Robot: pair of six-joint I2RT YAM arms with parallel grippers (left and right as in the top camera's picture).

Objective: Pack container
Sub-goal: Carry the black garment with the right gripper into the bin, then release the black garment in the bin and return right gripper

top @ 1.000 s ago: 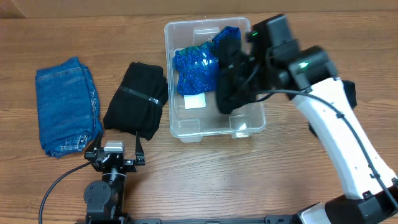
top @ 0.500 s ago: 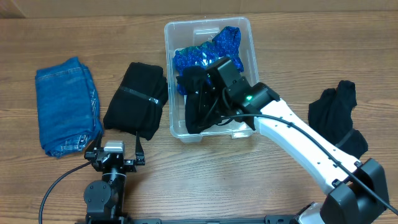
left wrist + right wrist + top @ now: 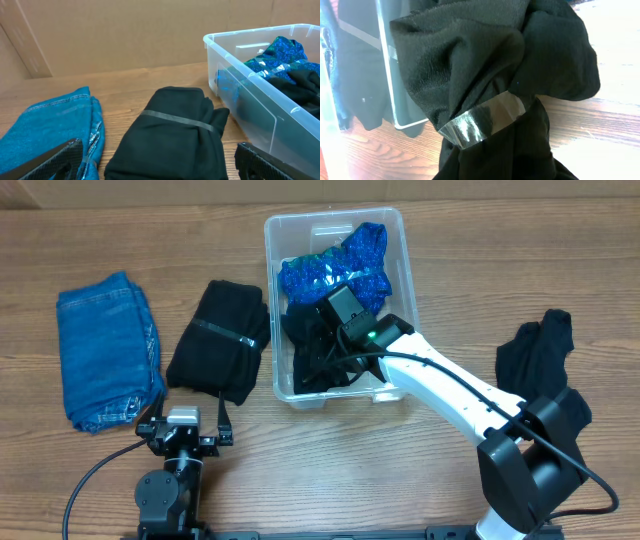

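Left fingers (image 3: 59, 156) spread wide, nothing between them. The left gripper (image 3: 185, 425) sits parked by the near edge, toward the left corner, and takes no part.

Along the left edge: folded jeans (image 3: 105, 350), untouched. Just beside them, toward the centre, lies a rolled black bundle (image 3: 220, 340) with a band round it, close to the container wall but apart from it.

The container (image 3: 268, 280) stands mid-bench, nearer the far edge. A shiny blue garment (image 3: 335, 270) fills its far half.

The right gripper (image 3: 330, 338) is down inside the near half, buried in a black garment (image 3: 312, 360). The right wrist view shows that cloth and its tape band (image 3: 480, 120) pressed up close, with the clear wall (image 3: 385, 60) at the side. The fingers still grip the cloth.

Change: a second ago this garment hung above the container's right side. Half a second ago it was dropping in. Now it sits lower, and the white label on the bottom is covered. So one more item looks placed, or very nearly, pending release.

Near the right edge, a loose black garment (image 3: 545, 365) waits. Judgement: three items remain outside, and the job is about two-fifths done.
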